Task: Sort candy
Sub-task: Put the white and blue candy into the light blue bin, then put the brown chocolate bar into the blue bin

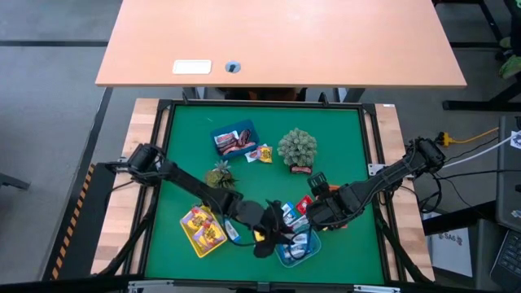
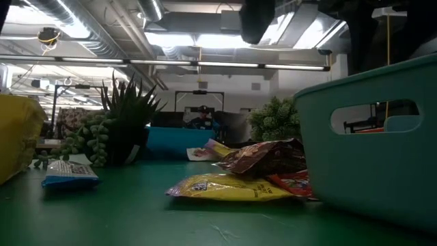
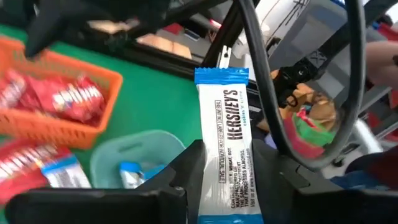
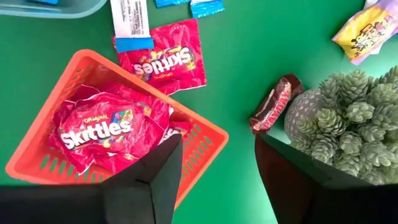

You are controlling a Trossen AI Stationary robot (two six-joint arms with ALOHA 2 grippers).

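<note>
blue-and-white hershey's wrapped bar [image 3: 225,155] sits pinched upright between my left gripper [image 3: 227,186] fingers, above the teal plastic tray [image 3: 134,155]. grip is low on slick wrapper; it could slip and miss. my right gripper [image 4: 217,180] hangs open, empty.

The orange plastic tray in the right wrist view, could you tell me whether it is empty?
No, the orange plastic tray holds red Skittles packets, and another red Skittles packet lies just outside it on the green mat.

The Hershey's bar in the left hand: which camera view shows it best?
The left wrist view: the Hershey's bar stands between the left hand fingers, label readable. The high view hides it among the arms; the low and right wrist views do not show it.
</note>
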